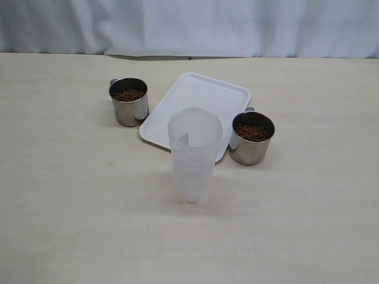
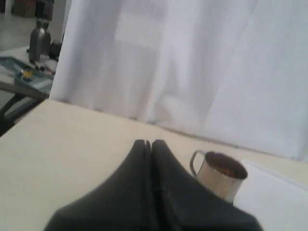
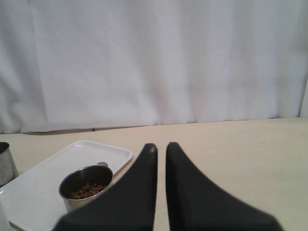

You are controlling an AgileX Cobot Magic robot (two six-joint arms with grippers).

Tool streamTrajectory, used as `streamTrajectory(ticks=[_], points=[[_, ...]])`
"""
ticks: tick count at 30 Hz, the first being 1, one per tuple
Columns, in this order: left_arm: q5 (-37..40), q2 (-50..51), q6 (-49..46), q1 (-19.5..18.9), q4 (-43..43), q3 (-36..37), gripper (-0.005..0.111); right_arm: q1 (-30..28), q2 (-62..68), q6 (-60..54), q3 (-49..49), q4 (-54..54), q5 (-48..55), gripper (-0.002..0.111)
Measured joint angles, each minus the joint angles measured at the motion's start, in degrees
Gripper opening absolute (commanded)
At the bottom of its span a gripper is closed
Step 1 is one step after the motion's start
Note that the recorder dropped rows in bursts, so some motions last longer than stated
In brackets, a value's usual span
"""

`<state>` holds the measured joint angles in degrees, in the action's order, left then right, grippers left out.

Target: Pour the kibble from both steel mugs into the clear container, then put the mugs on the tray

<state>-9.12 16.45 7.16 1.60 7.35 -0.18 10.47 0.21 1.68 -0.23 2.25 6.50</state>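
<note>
Two steel mugs stand on the table, each holding brown kibble (image 1: 129, 94). The left mug (image 1: 129, 102) is beside the white tray's (image 1: 201, 97) left edge, and the right mug (image 1: 250, 139) is at the tray's near right corner. The clear container (image 1: 194, 154) stands upright in front of the tray, with nothing showing inside. Neither gripper appears in the exterior view. My left gripper (image 2: 148, 142) is shut and empty, hovering short of the left mug (image 2: 220, 175). My right gripper (image 3: 161, 147) is shut and empty, with the right mug (image 3: 85, 187) and the tray (image 3: 57, 163) off to one side.
A white curtain (image 1: 189, 26) hangs behind the table's far edge. The beige tabletop (image 1: 71, 213) stretches wide around the objects. In the left wrist view, a workbench with dark items (image 2: 33, 53) lies beyond the table's side.
</note>
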Motion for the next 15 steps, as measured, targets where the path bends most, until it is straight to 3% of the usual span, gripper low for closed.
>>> streamTrajectory(ticks=[11, 15], points=[[2.6, 22.3, 0.1, 0.0, -4.8, -2.9, 0.000, 0.0, 0.0, 0.0, 0.0, 0.0, 0.0, 0.005], [2.2, 28.1, 0.2, 2.5, -7.3, -3.0, 0.000, 0.0, 0.0, 0.0, 0.0, 0.0, 0.0, 0.005]])
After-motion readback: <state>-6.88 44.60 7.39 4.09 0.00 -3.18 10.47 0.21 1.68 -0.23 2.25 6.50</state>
